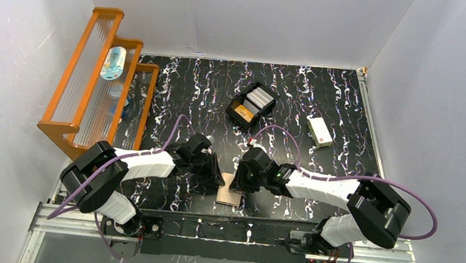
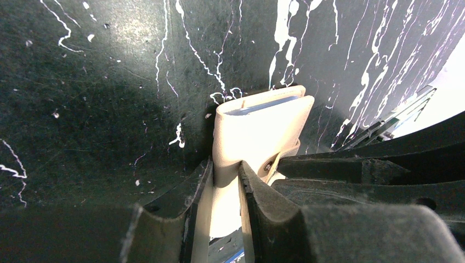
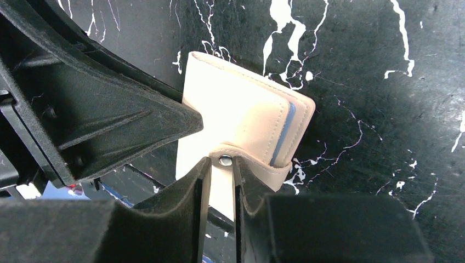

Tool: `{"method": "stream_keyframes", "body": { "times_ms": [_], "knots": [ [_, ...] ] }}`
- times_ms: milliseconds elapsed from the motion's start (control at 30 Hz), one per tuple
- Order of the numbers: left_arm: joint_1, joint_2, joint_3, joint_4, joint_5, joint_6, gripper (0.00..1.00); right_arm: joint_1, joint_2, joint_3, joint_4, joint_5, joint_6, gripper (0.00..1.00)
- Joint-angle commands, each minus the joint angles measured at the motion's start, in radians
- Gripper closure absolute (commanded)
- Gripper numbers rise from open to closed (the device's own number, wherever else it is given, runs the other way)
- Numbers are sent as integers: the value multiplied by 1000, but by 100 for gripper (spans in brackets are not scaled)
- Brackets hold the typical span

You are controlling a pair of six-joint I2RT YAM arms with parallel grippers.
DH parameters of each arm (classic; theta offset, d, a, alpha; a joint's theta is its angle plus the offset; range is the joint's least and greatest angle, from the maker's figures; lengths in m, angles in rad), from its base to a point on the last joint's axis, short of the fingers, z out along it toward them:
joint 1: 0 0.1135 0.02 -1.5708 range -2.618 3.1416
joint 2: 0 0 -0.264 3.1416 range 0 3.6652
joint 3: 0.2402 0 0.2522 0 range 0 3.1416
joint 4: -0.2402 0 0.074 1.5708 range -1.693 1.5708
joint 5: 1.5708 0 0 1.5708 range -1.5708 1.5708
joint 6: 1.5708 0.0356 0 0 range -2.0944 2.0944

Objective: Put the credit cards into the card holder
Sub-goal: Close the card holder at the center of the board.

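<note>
The tan card holder (image 1: 229, 195) lies folded on the black marbled table between my two grippers. My left gripper (image 2: 226, 167) is shut on one edge of the card holder (image 2: 257, 131). My right gripper (image 3: 222, 161) is closing on the side with the snap tab, and the metal snap (image 3: 225, 160) sits right at its fingertips. A blue card edge (image 3: 282, 134) shows inside the fold of the card holder (image 3: 241, 109). More credit cards (image 1: 260, 98), whitish-grey with an orange one (image 1: 243, 112), stand in a black tray further back.
The black divided tray (image 1: 236, 104) sits at the middle back. A white box with a red mark (image 1: 319, 131) lies to its right. An orange wooden rack with clear ribbed panels (image 1: 95, 84) fills the left side. White walls close in the table.
</note>
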State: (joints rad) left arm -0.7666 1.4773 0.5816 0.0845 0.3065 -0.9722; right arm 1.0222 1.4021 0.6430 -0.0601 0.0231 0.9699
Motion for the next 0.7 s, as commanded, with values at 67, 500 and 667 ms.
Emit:
{"method": "stream_keyframes", "body": {
  "times_ms": [67, 500, 667],
  "knots": [
    [-22, -3, -32, 19, 48, -21, 82, 8, 29, 13, -46, 35, -6, 73],
    [-22, -27, -45, 24, 43, -34, 82, 40, 125, 101, -217, 152, -57, 83],
    [-22, -37, -50, 30, 43, -34, 82, 59, 190, 153, -300, 186, -73, 82]
  ]
}}
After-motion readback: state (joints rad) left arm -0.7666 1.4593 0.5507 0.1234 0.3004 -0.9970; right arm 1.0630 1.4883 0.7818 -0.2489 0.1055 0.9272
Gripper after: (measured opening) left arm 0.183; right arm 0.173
